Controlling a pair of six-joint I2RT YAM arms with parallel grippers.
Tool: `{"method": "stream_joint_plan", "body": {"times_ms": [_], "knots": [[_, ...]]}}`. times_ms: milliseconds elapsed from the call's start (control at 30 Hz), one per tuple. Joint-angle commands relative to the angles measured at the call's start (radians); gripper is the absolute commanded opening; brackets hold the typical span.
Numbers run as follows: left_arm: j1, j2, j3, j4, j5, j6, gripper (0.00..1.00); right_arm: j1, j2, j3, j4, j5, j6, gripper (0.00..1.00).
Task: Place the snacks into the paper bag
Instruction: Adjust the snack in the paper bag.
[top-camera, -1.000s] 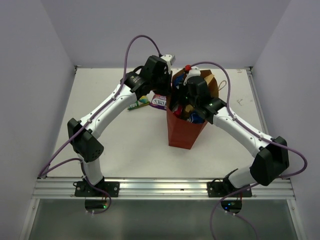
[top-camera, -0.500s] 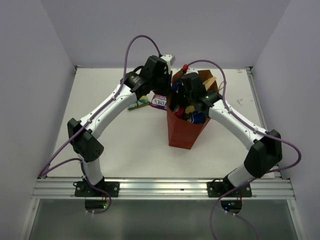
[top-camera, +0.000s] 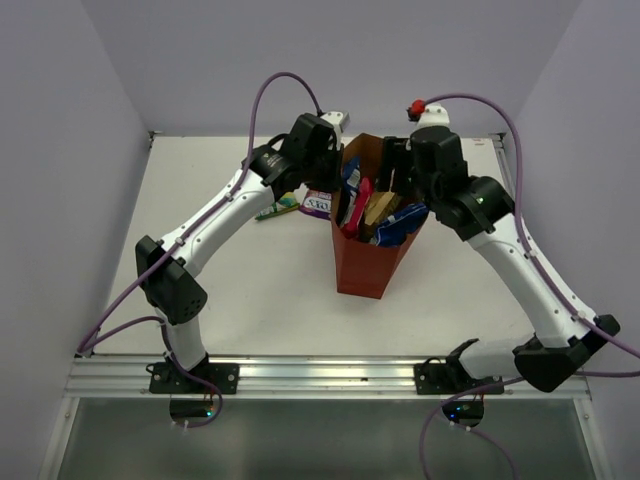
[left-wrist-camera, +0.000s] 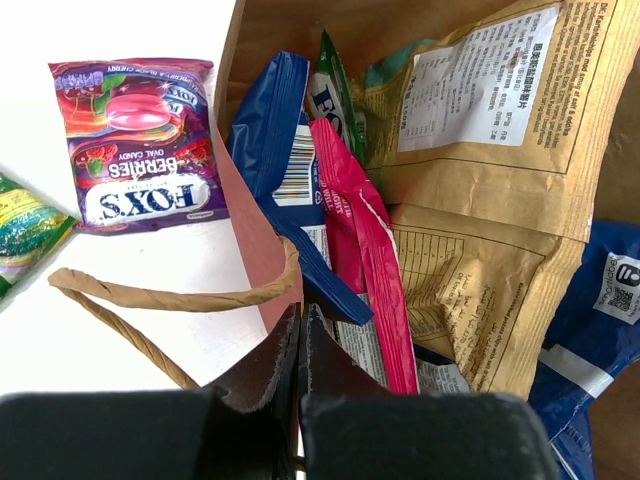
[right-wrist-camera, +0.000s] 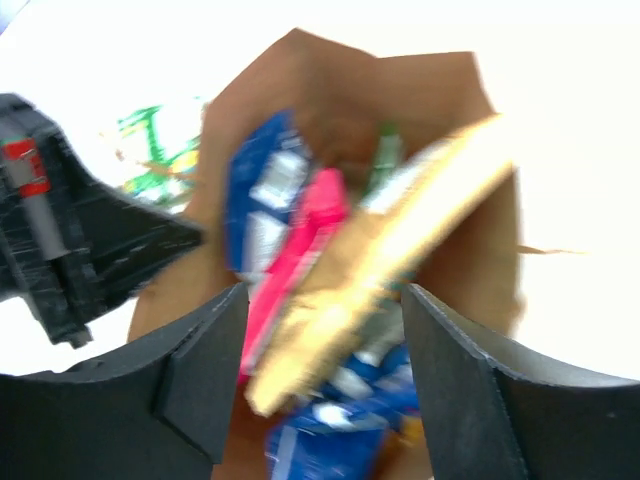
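The red-brown paper bag (top-camera: 365, 265) stands upright mid-table with its mouth wide. Inside it stand a blue packet (left-wrist-camera: 265, 130), a pink packet (left-wrist-camera: 365, 240), a tan-brown packet (left-wrist-camera: 480, 200) and a blue-and-white packet (top-camera: 402, 222). My left gripper (left-wrist-camera: 300, 322) is shut on the bag's left rim (left-wrist-camera: 250, 220), beside a twine handle (left-wrist-camera: 170, 298). My right gripper (right-wrist-camera: 325, 340) hangs open above the bag's mouth (right-wrist-camera: 440, 110), with nothing between its fingers; that view is blurred. A purple candy packet (left-wrist-camera: 140, 140) and a green packet (top-camera: 278, 208) lie on the table left of the bag.
White walls close in the table at the back and both sides. The arm bases sit on a metal rail (top-camera: 320, 372) at the near edge. Purple cables loop above both arms.
My right gripper has come up out of the bag toward the back right and has opened, leaving the tan-brown packet inside. The left arm has not moved.
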Motion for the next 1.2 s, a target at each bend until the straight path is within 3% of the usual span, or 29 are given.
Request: {"method": "stream_joint_plan", "body": {"times_ms": [0,133,433,633,700,800,933,1000,1100,1167], "knots": [[-0.005,-0.056,-0.012,0.05,-0.002,0.009,0.0,-0.008,-0.035,0.029,-0.116,0.217,-0.025,0.68],[-0.002,-0.059,-0.014,0.05,-0.006,0.013,0.0,-0.046,-0.06,-0.014,-0.121,0.255,-0.024,0.69],[-0.002,-0.067,-0.028,0.049,-0.005,0.016,0.0,-0.211,-0.034,-0.147,-0.089,0.116,0.001,0.68],[0.001,-0.064,-0.032,0.053,0.007,0.019,0.0,-0.267,0.003,-0.209,0.014,-0.002,-0.004,0.5],[0.001,-0.062,-0.035,0.053,0.017,0.018,0.0,-0.267,0.024,-0.208,0.046,-0.051,-0.014,0.36],[0.001,-0.056,-0.041,0.059,0.041,0.018,0.0,-0.267,0.056,-0.172,0.054,-0.136,-0.031,0.0],[0.01,-0.07,-0.048,0.052,0.058,0.021,0.0,-0.199,0.09,0.043,-0.011,-0.206,-0.054,0.0],[0.03,-0.102,-0.084,0.072,0.047,0.016,0.0,-0.081,0.112,0.181,-0.069,-0.163,-0.062,0.0],[0.061,-0.13,-0.127,0.095,0.049,-0.014,0.0,-0.008,0.129,0.237,-0.081,-0.2,-0.05,0.0],[0.059,-0.128,-0.127,0.093,0.084,-0.02,0.0,-0.01,0.113,0.208,-0.08,-0.118,-0.06,0.0]]}}
